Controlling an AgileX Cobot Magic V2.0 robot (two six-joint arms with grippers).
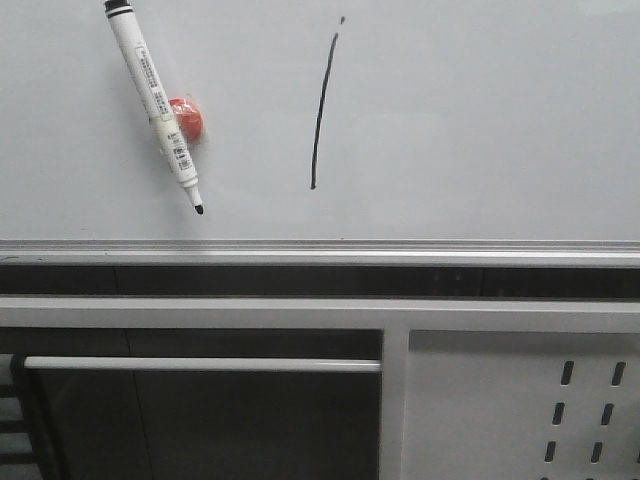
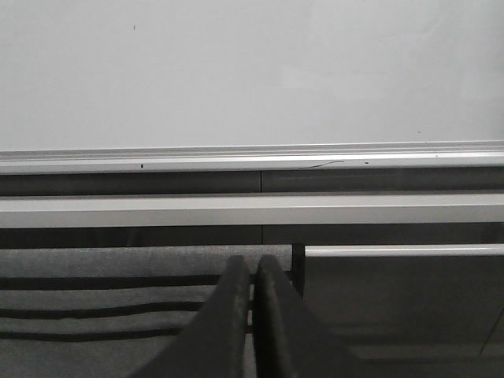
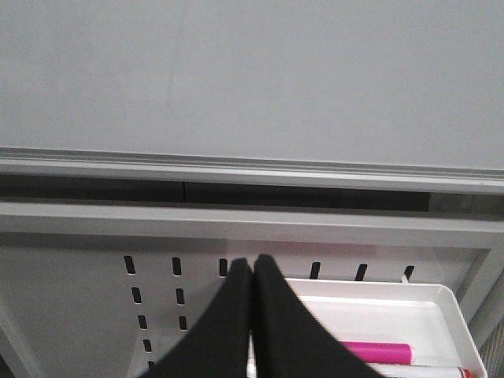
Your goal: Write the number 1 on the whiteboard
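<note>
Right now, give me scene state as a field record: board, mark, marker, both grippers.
whiteboard: glossy pale panel, silver rail along its lower edge
number 1: thin black near-vertical stroke, slightly curved, small separate dot above its top
marker pen: white barrel, uncapped, tilted, black tip pointing down, lying against the board left of the stroke
red round magnet: behind the pen barrel
left gripper: shut, empty, below the board
right gripper: shut, empty, over a white tray with a pink marker
</note>
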